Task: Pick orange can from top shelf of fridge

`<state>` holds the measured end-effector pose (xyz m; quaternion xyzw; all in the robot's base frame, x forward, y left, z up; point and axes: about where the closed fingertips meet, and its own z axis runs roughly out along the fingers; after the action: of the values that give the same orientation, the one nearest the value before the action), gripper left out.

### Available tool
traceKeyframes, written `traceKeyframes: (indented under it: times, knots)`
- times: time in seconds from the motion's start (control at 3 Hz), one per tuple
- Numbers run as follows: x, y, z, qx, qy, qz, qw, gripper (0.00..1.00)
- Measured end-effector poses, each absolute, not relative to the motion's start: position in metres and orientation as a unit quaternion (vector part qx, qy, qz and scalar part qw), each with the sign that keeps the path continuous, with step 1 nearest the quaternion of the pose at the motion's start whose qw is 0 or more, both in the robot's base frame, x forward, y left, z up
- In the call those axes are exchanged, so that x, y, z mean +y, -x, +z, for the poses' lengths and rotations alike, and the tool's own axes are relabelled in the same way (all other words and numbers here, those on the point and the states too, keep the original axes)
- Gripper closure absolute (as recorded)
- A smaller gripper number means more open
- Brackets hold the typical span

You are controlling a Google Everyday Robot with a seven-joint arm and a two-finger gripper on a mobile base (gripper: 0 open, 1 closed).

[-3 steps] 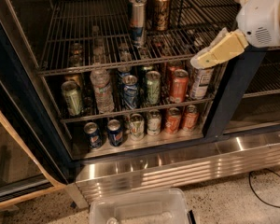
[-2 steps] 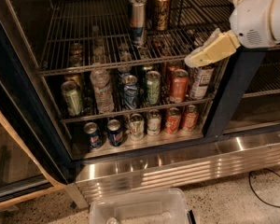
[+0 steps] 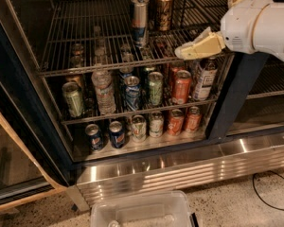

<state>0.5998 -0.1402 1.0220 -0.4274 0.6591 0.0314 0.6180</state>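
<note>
The orange can (image 3: 164, 9), tall and coppery brown, stands upright near the back of the top shelf (image 3: 85, 41) of the fridge (image 3: 180, 167). A tall silver-and-blue can (image 3: 140, 20) stands just left of it and closer to the front. My gripper (image 3: 203, 25) is at the right end of the top shelf, level with the rack's front rail, to the right of the orange can and clear of it. It is open and holds nothing; its lower cream finger (image 3: 196, 47) points left over the rail.
The two lower racks are crowded: green, blue and orange-red cans (image 3: 181, 86), a water bottle (image 3: 104, 92), a labelled bottle (image 3: 205, 79). A dark post (image 3: 236, 93) bounds the right side and the open glass door (image 3: 14, 141) the left. A clear plastic bin (image 3: 142, 212) sits on the floor.
My gripper has moved left and a little up, from beside the right post towards the front right of the top shelf. The cans have not moved.
</note>
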Motion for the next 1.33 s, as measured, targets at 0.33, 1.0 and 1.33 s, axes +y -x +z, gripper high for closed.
traceKeyframes:
  times: [0.33, 1.0, 1.33]
  knots:
    - [-0.129, -0.623, 1.025, 0.633, 0.408, 0.044, 0.657, 0.0]
    - [-0.122, -0.627, 1.021, 0.624, 0.388, 0.058, 0.676, 0.0]
    - [-0.116, -0.636, 1.015, 0.613, 0.339, 0.084, 0.708, 0.0]
